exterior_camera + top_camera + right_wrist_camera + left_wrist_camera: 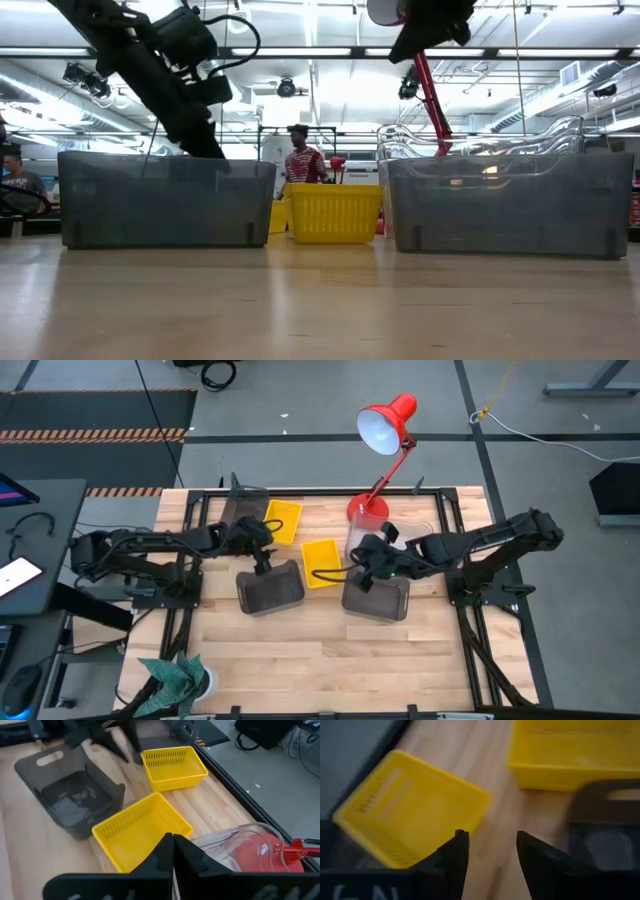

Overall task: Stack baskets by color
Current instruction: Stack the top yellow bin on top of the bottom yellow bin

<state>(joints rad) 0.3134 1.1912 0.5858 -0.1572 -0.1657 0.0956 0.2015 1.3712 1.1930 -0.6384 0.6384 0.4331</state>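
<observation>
Two yellow baskets lie on the table: one at the centre [320, 562] [142, 830], one farther back [283, 520] [175, 765]. A grey basket [270, 587] [165, 200] stands near left and another [376, 598] [510, 205] near right. A third grey basket [240, 505] is at the far left. Clear baskets [390, 532] [245, 842] sit by the lamp's base. My left gripper [263, 563] [490, 855] is open over the left grey basket's far rim, with bare wood between its fingers. My right gripper [358, 568] [172, 851] is shut and empty, raised beside the centre yellow basket.
A red desk lamp [385, 425] stands at the far edge, its base [272, 855] behind the clear baskets. A potted plant [178, 678] sits at the near left corner. Bare wood [330, 660] runs along the table's near side. A person [303, 165] shows in the room beyond.
</observation>
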